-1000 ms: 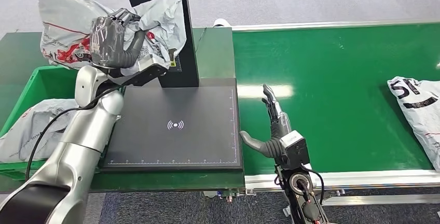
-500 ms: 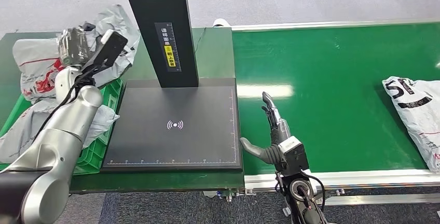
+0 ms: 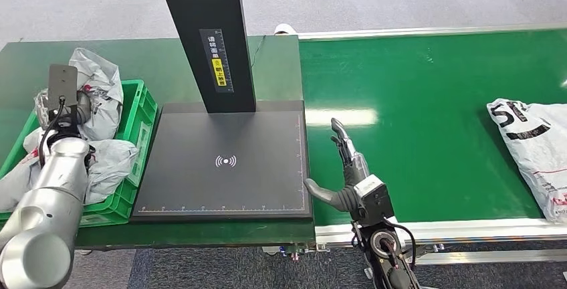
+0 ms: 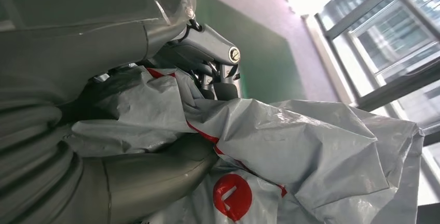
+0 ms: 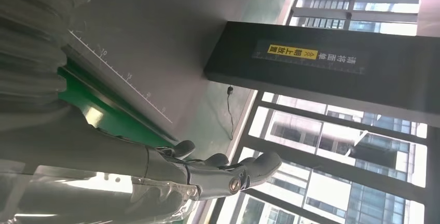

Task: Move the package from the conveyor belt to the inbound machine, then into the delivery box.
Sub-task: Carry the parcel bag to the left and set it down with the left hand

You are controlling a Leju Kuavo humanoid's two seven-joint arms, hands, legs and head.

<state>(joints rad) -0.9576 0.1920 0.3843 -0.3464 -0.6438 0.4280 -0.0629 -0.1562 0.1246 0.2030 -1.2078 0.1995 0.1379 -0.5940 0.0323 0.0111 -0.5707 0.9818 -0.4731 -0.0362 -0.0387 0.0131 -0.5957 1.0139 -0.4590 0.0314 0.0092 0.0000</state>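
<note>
My left hand [image 4: 155, 32] grips a crumpled grey package with red print [image 4: 311, 146], thumb and fingers wrapped around a fold of it. In the head view this package [image 3: 100, 91] hangs low over the far end of the green delivery crate [image 3: 139, 118], with my left wrist in front of it. The inbound machine, a black scan plate [image 3: 227, 182] with a black column [image 3: 204, 35], has nothing on it. My right hand [image 3: 344, 168] hovers open, fingers straight, over the green conveyor belt [image 3: 428, 102] just right of the plate. A second grey package [image 3: 531, 148] lies on the belt at far right.
Other grey packages [image 3: 110, 162] lie in the crate. The crate stands on a dark green table [image 3: 167, 61] left of the scan plate. The belt's metal rail [image 3: 468, 230] runs along the near edge. Grey floor lies beyond.
My left arm swung the package left from beside the column and lowered it over the crate. The package on the belt crept slightly left. My right hand barely shifted.
</note>
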